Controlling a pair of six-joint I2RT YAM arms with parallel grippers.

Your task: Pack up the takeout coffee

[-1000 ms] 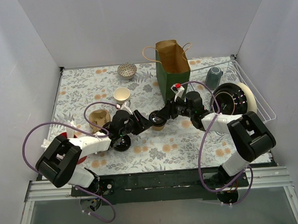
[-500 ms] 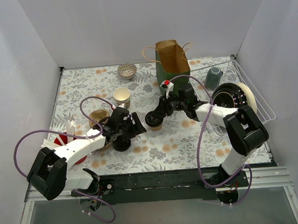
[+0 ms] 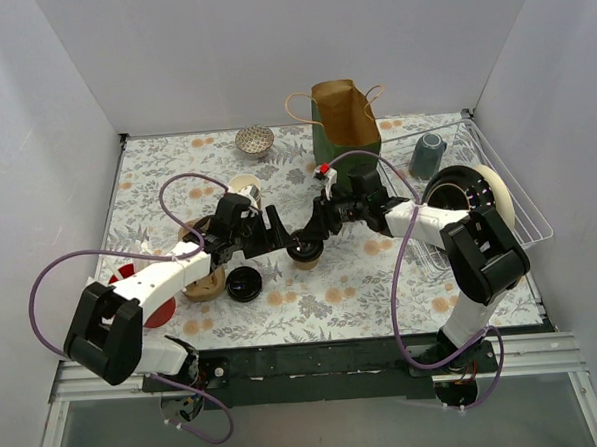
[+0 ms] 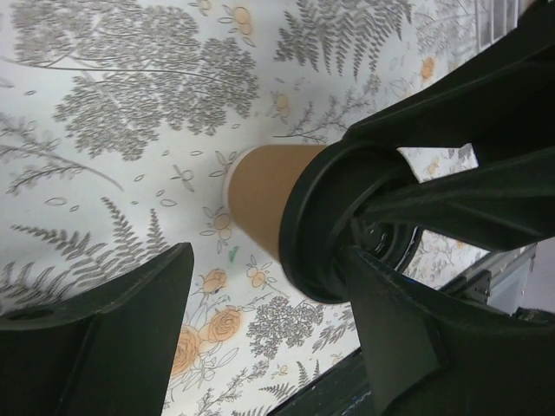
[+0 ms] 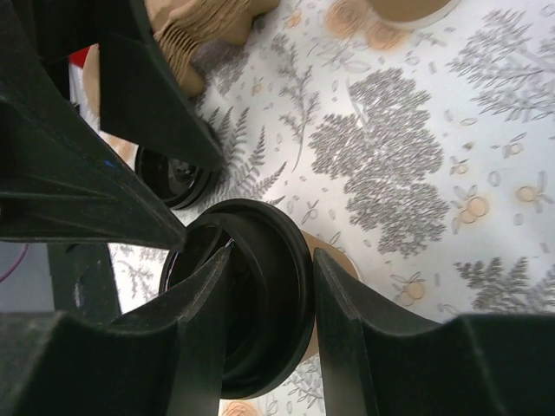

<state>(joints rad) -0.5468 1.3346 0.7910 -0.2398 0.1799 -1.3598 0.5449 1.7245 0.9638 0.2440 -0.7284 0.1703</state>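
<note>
The takeout coffee, a tan paper cup under a black sip lid, is mid-table on the floral cloth. My right gripper comes from the right and is shut on the lid's rim, one finger in the lid's recess, the other outside. My left gripper is just left of the cup, open, with its fingers wide apart and short of the cup. I cannot tell whether the cup's base rests on the cloth. The green paper bag stands open behind.
A spare black lid lies near a tan cardboard holder. A paper cup stands behind my left arm, a patterned bowl at the back. A wire rack at right holds a grey-blue mug.
My left gripper has opened, let go of the cup and swung toward the far side. The right gripper has kept the lid and carried the cup slightly left.
</note>
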